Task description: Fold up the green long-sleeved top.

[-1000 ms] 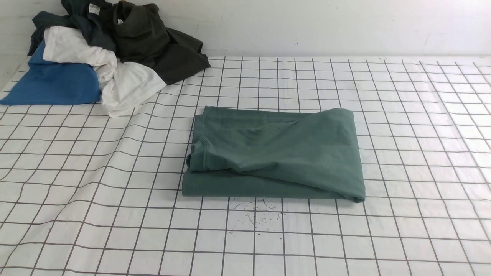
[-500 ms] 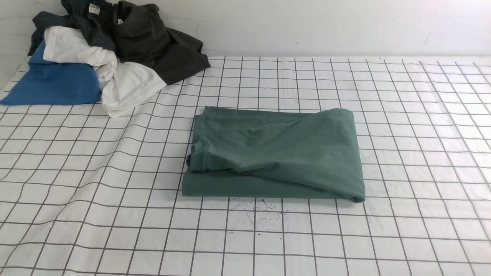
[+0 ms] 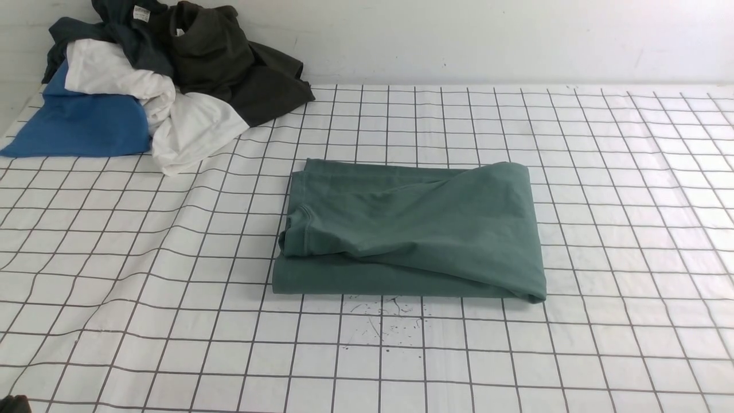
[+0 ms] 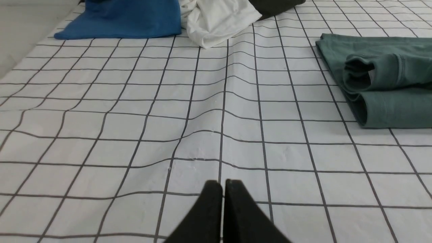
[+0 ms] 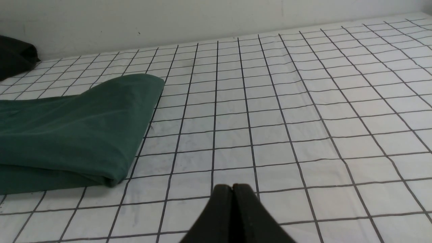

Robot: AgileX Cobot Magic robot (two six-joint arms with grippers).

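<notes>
The green long-sleeved top [image 3: 410, 229] lies folded into a rough rectangle in the middle of the checked table cloth, with a sleeve cuff showing at its left edge. It also shows in the left wrist view [image 4: 381, 77] and in the right wrist view [image 5: 74, 131]. My left gripper [image 4: 222, 184] is shut and empty, over bare cloth well to the left of the top. My right gripper [image 5: 233, 186] is shut and empty, over bare cloth to the right of the top. In the front view only a dark bit of the left arm shows at the bottom left corner.
A heap of other clothes sits at the back left: a blue garment [image 3: 80, 123], a white one [image 3: 172, 115], a very dark olive one [image 3: 241, 69] and a dark teal one with a white tag [image 3: 129, 23]. A wall runs behind the table.
A dark bit of the left arm has come into the front view's bottom left corner. The top has not moved.
</notes>
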